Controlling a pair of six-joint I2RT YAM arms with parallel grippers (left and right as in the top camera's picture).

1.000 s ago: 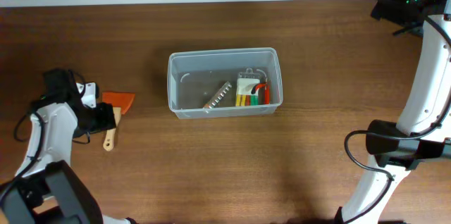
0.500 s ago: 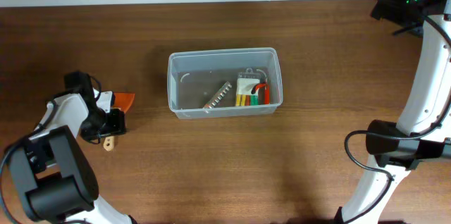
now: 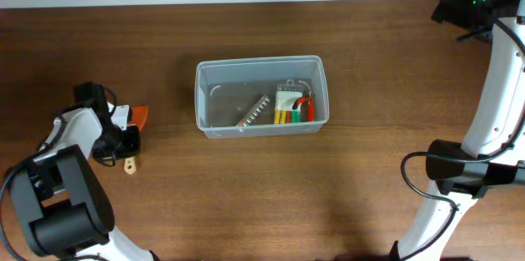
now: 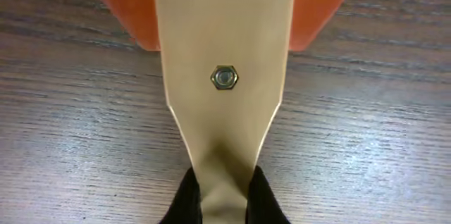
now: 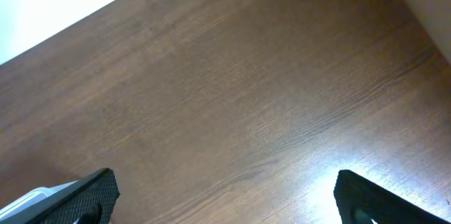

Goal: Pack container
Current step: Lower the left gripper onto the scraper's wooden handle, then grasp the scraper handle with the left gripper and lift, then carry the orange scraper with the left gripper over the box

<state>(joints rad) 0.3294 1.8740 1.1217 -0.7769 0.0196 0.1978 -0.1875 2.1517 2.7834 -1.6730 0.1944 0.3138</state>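
The clear container (image 3: 199,97) stands mid-table and holds a metal strip (image 3: 255,111) and a bundle of coloured pieces (image 3: 294,107). To its left lies a scraper (image 4: 224,55) with an orange blade (image 3: 140,114) and a tan wooden handle (image 3: 130,165) fixed by a hex nut. My left gripper (image 4: 224,199) is shut on the narrow part of that handle, a black fingertip (image 4: 189,197) pressing on each side, low over the wood table. My right gripper (image 5: 225,196) hangs wide open above bare table at the far right corner, holding nothing.
The right arm (image 3: 492,89) runs along the table's right side, from its base (image 3: 459,175) to the back edge. The left arm's elbow (image 3: 61,212) fills the front left corner. A white wall borders the table at the back.
My left gripper has come down over the scraper and shut on its handle. The scraper has turned slightly, with less of the orange blade showing. The right arm has not moved.
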